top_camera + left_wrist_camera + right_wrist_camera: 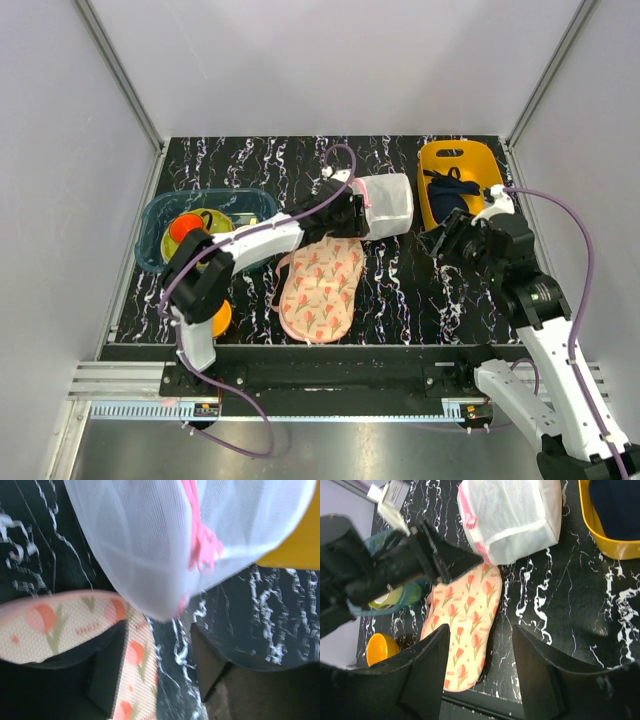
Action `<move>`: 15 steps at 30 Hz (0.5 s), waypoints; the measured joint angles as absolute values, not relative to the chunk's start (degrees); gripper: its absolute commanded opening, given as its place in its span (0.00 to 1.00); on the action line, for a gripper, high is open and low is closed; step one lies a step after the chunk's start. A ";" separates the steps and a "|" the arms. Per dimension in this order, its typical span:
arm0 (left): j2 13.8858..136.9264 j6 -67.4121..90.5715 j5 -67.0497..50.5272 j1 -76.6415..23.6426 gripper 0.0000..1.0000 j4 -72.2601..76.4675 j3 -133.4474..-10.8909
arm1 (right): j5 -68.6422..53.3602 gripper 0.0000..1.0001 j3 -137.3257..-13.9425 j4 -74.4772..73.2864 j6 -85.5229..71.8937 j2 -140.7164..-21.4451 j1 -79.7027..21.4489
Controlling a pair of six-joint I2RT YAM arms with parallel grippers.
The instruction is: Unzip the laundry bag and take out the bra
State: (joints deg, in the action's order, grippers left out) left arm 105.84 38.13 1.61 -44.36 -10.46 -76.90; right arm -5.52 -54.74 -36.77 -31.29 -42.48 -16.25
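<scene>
**Left fingers** (105, 672): spread apart and holding nothing, with their tips just short of the left side of the bag (390, 205). The pink zipper trim (196, 535) runs along that side. Whether the zipper is done up cannot be told.

**Right fingers** (427, 675): spread wide and empty, above the tabletop (400, 290). They are to the right of the bag on its near side, apart from it.

**Bag:** sits on the tabletop. The bra cannot be made out through the mesh.

**Pad** (320, 285): a flat floral pad on the near left of the bag, with its far end just beside the bag.

**Bin** (432, 160): yellow, just right of the bag, holding a navy garment (450, 195).

**Basket** (147, 235): teal, well to the left of the bag.

**Bowl** (380, 649): orange, on the near left beyond the pad.
</scene>
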 measured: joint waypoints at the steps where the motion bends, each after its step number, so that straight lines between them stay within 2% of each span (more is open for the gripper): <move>1: 107.13 37.50 1.54 -44.01 0.48 -10.28 -77.80 | -5.61 0.61 -54.74 -37.76 -31.40 -41.54 -16.25; 2: 108.75 36.53 1.41 -43.59 0.37 -10.26 -79.26 | -5.67 0.61 -54.74 -38.50 -31.53 -40.91 -16.25; 5: 113.06 34.20 1.10 -42.44 0.16 -10.35 -83.77 | -6.42 0.60 -54.61 -40.27 -32.27 -39.20 -16.25; 6: 113.89 33.26 0.99 -41.98 0.02 -10.90 -85.14 | -6.87 0.60 -54.46 -40.47 -32.62 -38.94 -16.25; 7: 114.19 32.25 0.93 -41.56 0.00 -11.22 -86.26 | -7.29 0.60 -54.22 -40.62 -32.97 -38.70 -16.25; 15: 111.24 24.10 1.17 -39.88 0.00 -15.57 -91.31 | -9.17 0.59 -52.73 -41.45 -33.78 -39.92 -16.25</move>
State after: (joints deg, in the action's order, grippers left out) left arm 111.24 24.10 1.17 -39.88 -15.57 -91.31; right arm -9.17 -52.73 -41.45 -33.78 -39.92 -16.25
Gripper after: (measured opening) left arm 0.024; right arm 0.597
